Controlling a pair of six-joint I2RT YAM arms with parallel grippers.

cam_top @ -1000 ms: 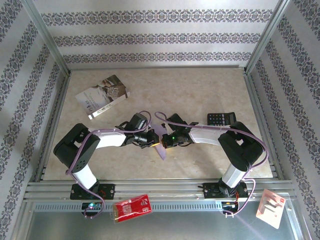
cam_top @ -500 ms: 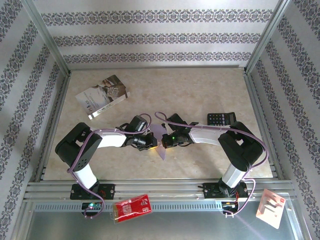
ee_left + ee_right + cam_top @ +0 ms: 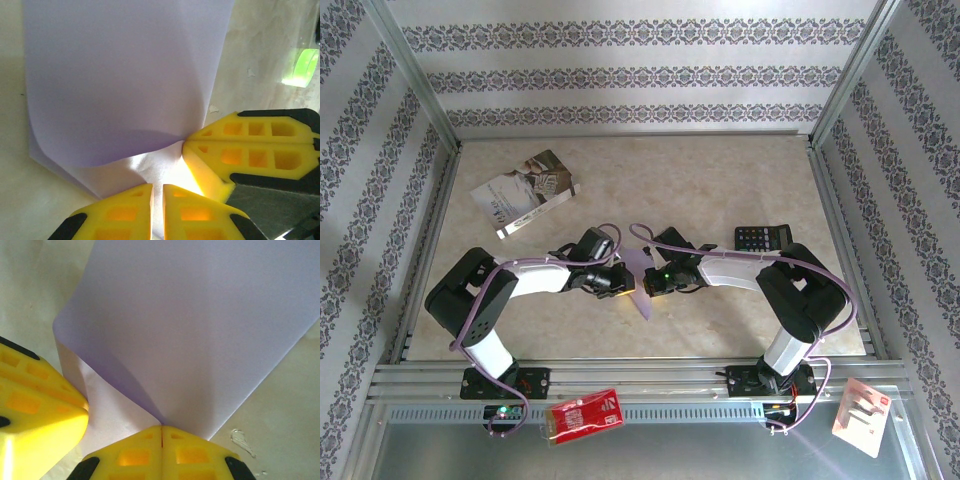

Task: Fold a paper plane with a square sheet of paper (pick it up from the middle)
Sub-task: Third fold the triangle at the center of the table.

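The square sheet of paper (image 3: 640,272), pale lilac and folded over on itself, stands pinched in my right gripper at the table's middle. My left gripper (image 3: 623,284) comes at it from the left. In the left wrist view its yellow jaws (image 3: 157,210) stand a narrow slit apart, and the paper (image 3: 125,75) runs down into that slit. My right gripper (image 3: 651,283) holds the opposite side. Seen from the right wrist, its jaws (image 3: 161,440) are pressed tight on the paper's (image 3: 200,315) folded edge. Each wrist view also catches the other gripper's yellow fingers (image 3: 240,155) (image 3: 30,400) close beside.
A grey-white printed booklet (image 3: 525,192) lies at the back left of the beige table (image 3: 720,180). A black calculator (image 3: 762,237) sits just behind the right arm. A red packet (image 3: 585,413) and a white card (image 3: 863,415) rest on the metal ledge in front.
The left arm swayed slightly and came back. The paper and the right arm stay where they were.
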